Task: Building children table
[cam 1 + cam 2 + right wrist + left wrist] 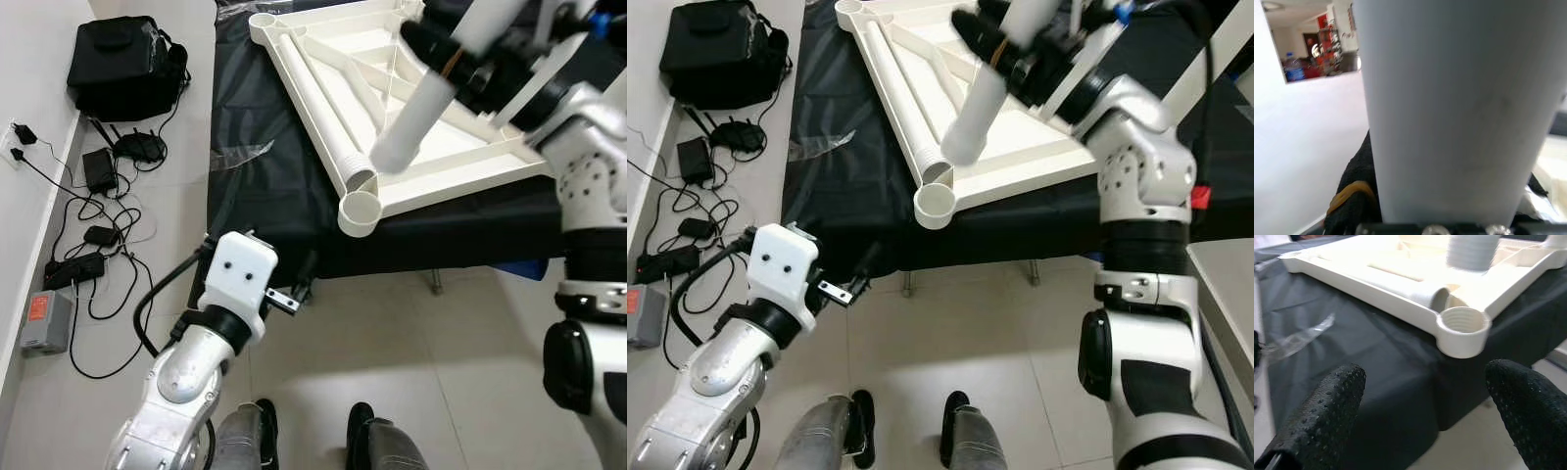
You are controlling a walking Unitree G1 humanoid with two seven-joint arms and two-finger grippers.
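Observation:
A white children's tabletop (pixel 460 147) lies upside down on a black-covered surface. Its near corner has a round threaded socket (pixel 361 211), also seen in the left wrist view (pixel 1463 325). My right gripper (pixel 1004 44) is shut on a white table leg (pixel 416 117), held slanted, with its ribbed lower end hovering just above and behind that socket. In the right wrist view the leg (pixel 1454 107) sits close between black fingers (pixel 1354 176). A second white leg (pixel 313 103) lies inside the tabletop along its rim. My left gripper (pixel 1425 401) is low in front of the corner, open and holding nothing.
The black cloth (pixel 265 186) hangs over the front edge. On the floor at left are a black bag (pixel 122 59), tangled cables with adapters (pixel 98 196) and a grey power box (pixel 44 318). A person's feet (pixel 313 431) stand on light tiles.

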